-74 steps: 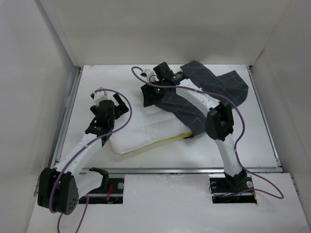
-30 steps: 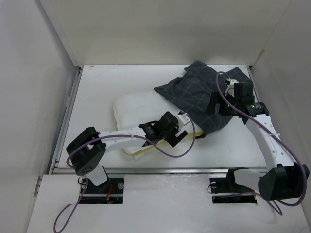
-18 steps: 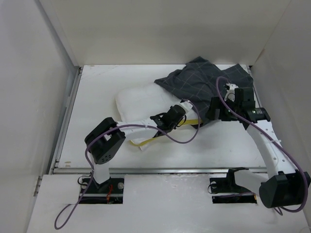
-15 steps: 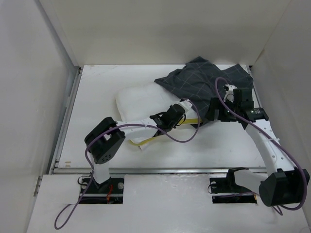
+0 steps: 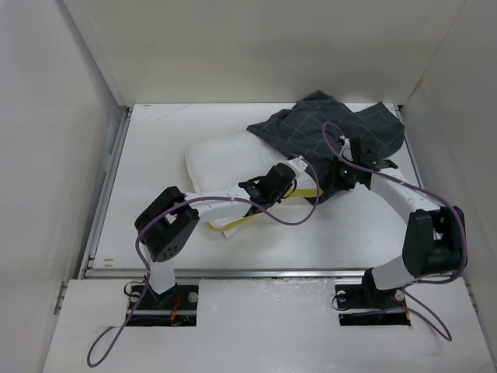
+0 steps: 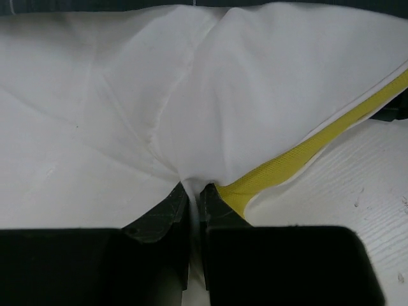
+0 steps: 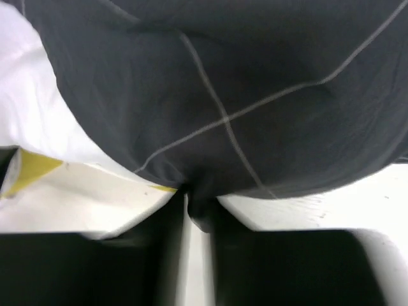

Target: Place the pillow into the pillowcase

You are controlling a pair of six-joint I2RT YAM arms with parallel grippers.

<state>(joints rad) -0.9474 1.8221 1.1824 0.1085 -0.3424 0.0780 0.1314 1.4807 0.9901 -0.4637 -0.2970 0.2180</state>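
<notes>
The white pillow lies mid-table, its yellow edge band along the near side. Its right end sits under the dark checked pillowcase, which is bunched at the back right. My left gripper is shut on the pillow, pinching white fabric beside the yellow band at the near edge. My right gripper is shut on the pillowcase, pinching its near hem, with the pillow showing white to the left. How far the pillow reaches inside the pillowcase is hidden.
White walls enclose the table on three sides. A metal rail runs along the near edge. Purple cables loop off both arms above the pillow.
Both grippers have closed on fabric: the left on the pillow's near edge, the right on the pillowcase hem. The right arm has swung in toward the table's middle.
</notes>
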